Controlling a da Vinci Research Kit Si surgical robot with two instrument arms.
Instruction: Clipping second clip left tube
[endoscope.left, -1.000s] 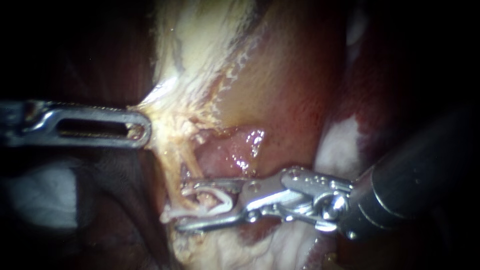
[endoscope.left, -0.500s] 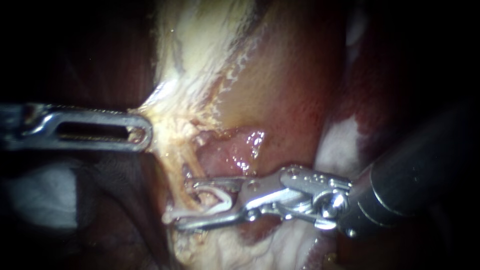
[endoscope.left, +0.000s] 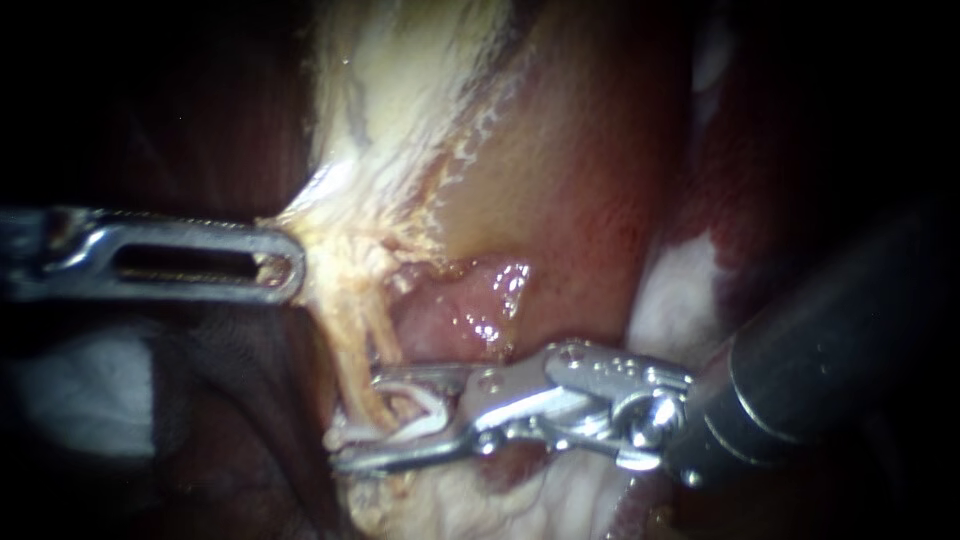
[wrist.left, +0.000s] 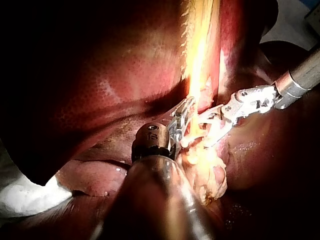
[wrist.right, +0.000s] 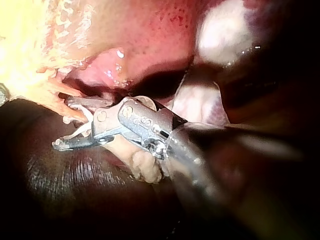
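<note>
Item: left instrument (endoscope.left: 288, 265), slotted jaws, entering from the left. The jaws are pressed together on the edge of the pale fibrous tissue (endoscope.left: 350, 170), which tents toward the tip. Item: right instrument (endoscope.left: 355, 420), entering from the right. Its jaws stand apart and carry an open white clip (endoscope.left: 430, 418) seated between them, touching both. Item: tube (endoscope.left: 350, 345), a thin pale strand running down from the fibrous tissue, beside the glistening pink tissue (endoscope.left: 465, 305). Its lower end lies inside the clip's open mouth, between the right instrument's jaws. A second strand runs just beside it; the endoscope view does not settle which is the left tube, nor whether both lie within the clip. No other clip can be made out. Step in hand, as judged: the clip is set across the tube, closure not yet made. Handling notes: the left instrument should hold an even pull so the strand lies taut and straight. Before squeezing, confirm that both jaw tips show past the far side of the tube, so the clip spans its full width. Keep the jaws square across the strand, and keep loose fibres and the pink tissue out of the mouth. Close in one even squeeze without dragging on the tube. Risk: a partial bite, or a clip caught on loose fibres, which could slip off
</note>
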